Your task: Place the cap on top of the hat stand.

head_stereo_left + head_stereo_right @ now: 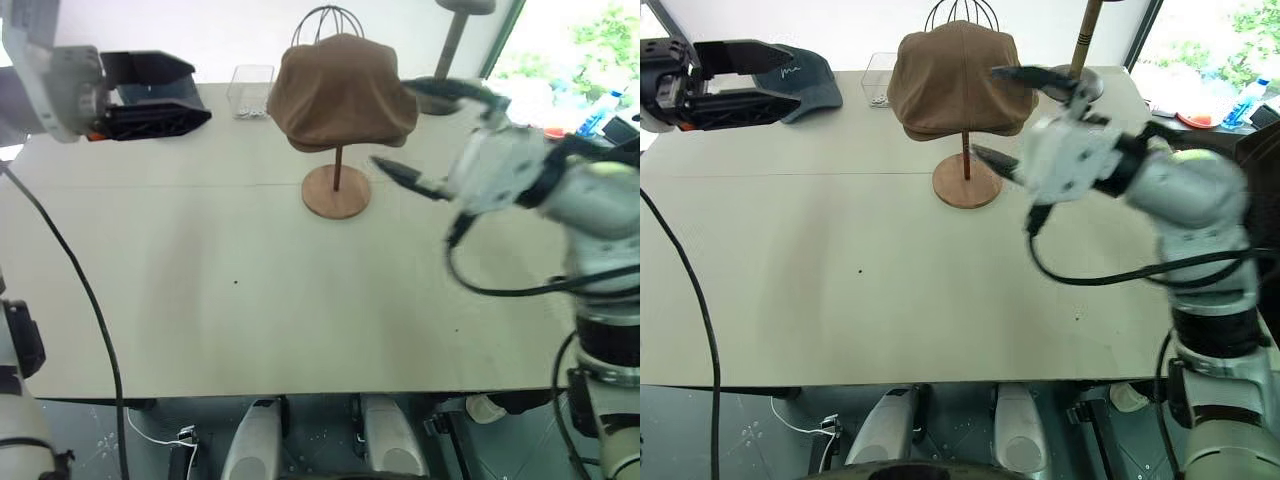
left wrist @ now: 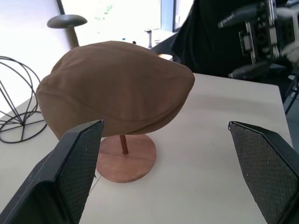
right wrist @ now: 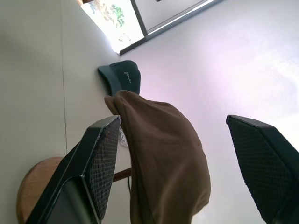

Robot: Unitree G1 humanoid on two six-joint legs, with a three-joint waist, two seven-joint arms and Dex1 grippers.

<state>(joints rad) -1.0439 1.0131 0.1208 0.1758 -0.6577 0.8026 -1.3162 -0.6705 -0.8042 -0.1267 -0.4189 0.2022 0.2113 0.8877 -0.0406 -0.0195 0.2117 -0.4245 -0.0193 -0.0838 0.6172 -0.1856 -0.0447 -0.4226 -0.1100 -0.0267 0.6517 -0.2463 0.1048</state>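
With the brown flat cap (image 1: 342, 92) draped on the wooden hat stand (image 1: 336, 188), the partly open right gripper (image 1: 420, 135) should back off level, not snagging fabric, as should the wide-open left gripper (image 1: 165, 95).

A pale beige table (image 1: 200, 300) carries everything. Toward its far edge, near the middle, the hat stand (image 1: 336, 190) rests on its round wooden base. Behind it sits a black wire stand (image 1: 328, 20), with a clear plastic box (image 1: 250, 90) just to its left. A navy baseball cap (image 1: 800, 75) lies at the far left, and a grey thick-stemmed stand (image 1: 1085, 50) stands at the far right.
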